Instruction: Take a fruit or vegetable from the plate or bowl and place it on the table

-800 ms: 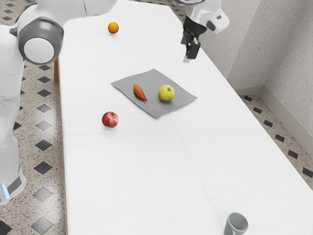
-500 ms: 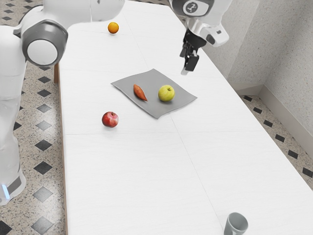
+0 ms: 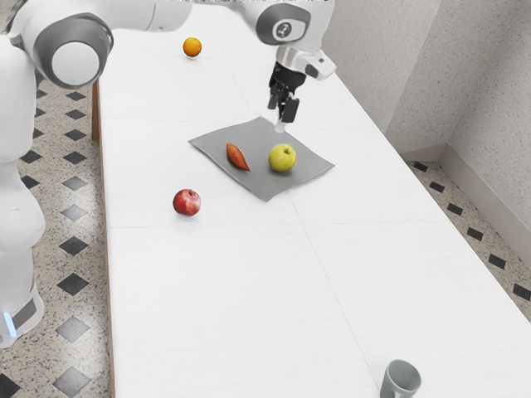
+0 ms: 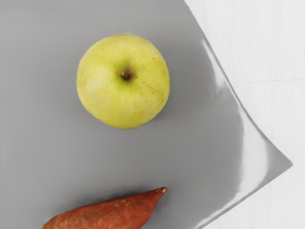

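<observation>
i see the yellow-green apple [image 3: 282, 158] and the orange-brown sweet potato [image 3: 236, 156] on the gray plate [image 3: 262, 184]. both sit lower than my pincer [image 3: 276, 120], its fingers apart. the arm's [image 3: 311, 33] round mark is too small to read.

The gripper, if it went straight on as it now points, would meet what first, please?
Probably the green apple, or the gray plate beside it; depth leaves the gripper's exact line unclear.
</observation>
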Available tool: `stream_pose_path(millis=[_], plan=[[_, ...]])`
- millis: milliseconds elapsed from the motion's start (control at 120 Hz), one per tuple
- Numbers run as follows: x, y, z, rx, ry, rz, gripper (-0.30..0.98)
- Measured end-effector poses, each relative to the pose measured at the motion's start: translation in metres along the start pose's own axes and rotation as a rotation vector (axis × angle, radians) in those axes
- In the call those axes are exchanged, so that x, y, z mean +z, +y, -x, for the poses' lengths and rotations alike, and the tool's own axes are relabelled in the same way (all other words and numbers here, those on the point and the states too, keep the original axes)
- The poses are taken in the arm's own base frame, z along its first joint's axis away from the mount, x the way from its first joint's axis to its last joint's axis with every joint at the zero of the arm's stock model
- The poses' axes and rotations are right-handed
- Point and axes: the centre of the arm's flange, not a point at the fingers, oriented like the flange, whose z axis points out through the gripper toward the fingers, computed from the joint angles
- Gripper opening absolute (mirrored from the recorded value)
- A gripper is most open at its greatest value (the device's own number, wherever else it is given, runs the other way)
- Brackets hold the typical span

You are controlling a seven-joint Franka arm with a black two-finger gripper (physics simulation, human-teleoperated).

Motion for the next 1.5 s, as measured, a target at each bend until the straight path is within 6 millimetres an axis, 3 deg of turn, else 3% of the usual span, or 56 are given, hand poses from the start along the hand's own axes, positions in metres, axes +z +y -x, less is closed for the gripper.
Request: stream_pose_path(millis=[92,242,408,642,1500], plan=[[0.012,-0.013,-0.032,0.031,0.049,0.044,0.69],[0.034,-0.018,-0.045,0.068,0.053,0.080,0.69],[0.056,-0.042,-0.036,0.053,0.014,0.094,0.69],[0.083,-0.044,-0.030,0.067,-0.041,0.114,0.69],[0.116,-0.045,-0.055,0.126,0.014,0.099,0.69]])
